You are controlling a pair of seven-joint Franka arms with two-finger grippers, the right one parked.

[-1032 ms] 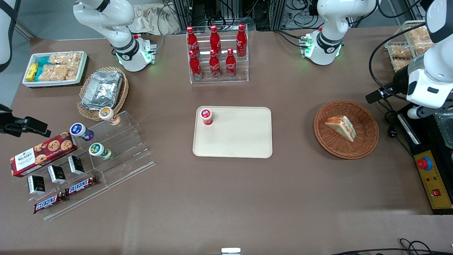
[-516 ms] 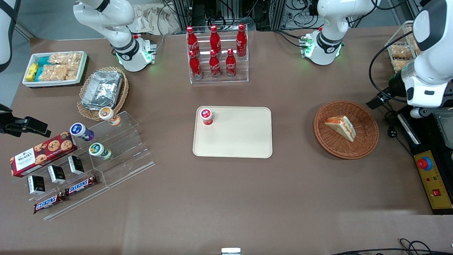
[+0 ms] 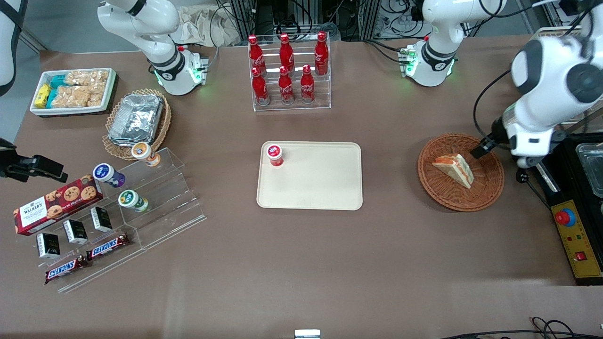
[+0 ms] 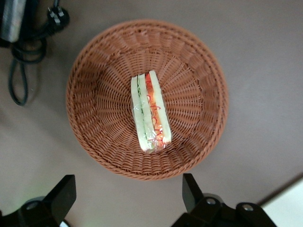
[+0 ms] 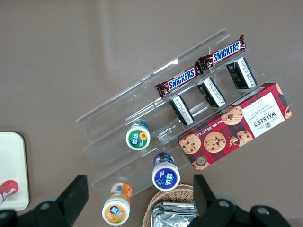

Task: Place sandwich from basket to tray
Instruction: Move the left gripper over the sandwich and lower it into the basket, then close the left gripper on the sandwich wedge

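Observation:
The sandwich [image 3: 454, 169], a white bread wedge with orange-red and green layers, lies in the round reddish-brown wicker basket [image 3: 490, 188]. It also shows in the left wrist view [image 4: 150, 111], in the middle of the basket [image 4: 94, 71]. My left gripper [image 3: 522, 157] hangs above the basket, toward the working arm's end. Its fingers [image 4: 64, 194] are open wide and hold nothing; the gripper [image 4: 127, 198] is over the basket. The cream-beige tray [image 3: 320, 183] lies mid-table.
A small red-capped cup [image 3: 274, 155] stands in a corner of the tray. A rack of red cola bottles [image 3: 288, 70] stands farther from the front camera. A yellow control box [image 3: 577, 245] and cables [image 3: 520, 176] lie beside the basket. Acrylic snack shelves [image 3: 141, 207] are toward the parked arm's end.
My left arm has swung in from the table's end toward the basket and come lower; the gripper is now above the basket. The sandwich, basket and tray have not moved.

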